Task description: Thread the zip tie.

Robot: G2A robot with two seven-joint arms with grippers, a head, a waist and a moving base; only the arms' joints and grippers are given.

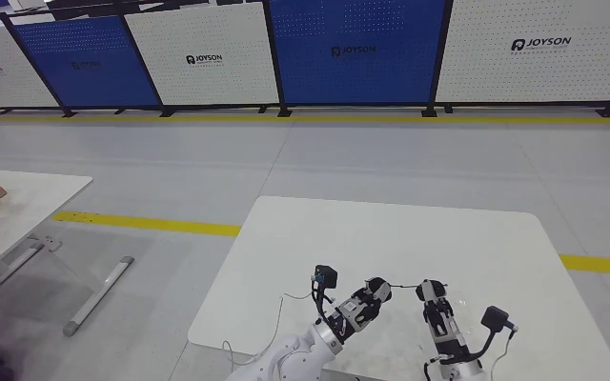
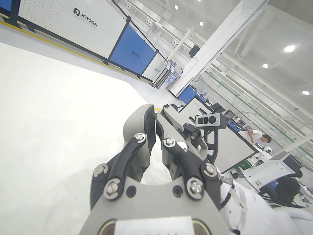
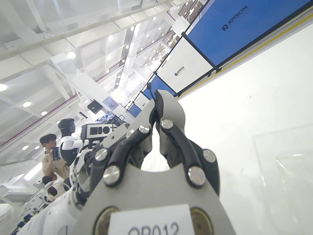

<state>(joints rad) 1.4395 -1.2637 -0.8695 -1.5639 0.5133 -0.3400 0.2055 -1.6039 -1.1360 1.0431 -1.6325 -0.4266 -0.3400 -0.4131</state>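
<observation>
The zip tie (image 1: pixel 404 286) is a thin black strap that hangs in the air between my two grippers, low over the front of the white table (image 1: pixel 400 229). My left gripper (image 1: pixel 379 289) (image 2: pixel 155 117) has its pads pressed together at one end of the strap. The strap itself is hidden in the left wrist view. My right gripper (image 1: pixel 429 289) (image 3: pixel 156 99) is shut on the other end. A short black tip of the zip tie (image 3: pixel 150 88) pokes out past its fingertips. The grippers face each other, a short gap apart.
A clear plastic sheet (image 3: pixel 281 152) lies flat on the table beside my right gripper. The table's front edge (image 1: pixel 286 350) runs just below both arms. Another white table (image 1: pixel 38 200) stands off to the left across the floor.
</observation>
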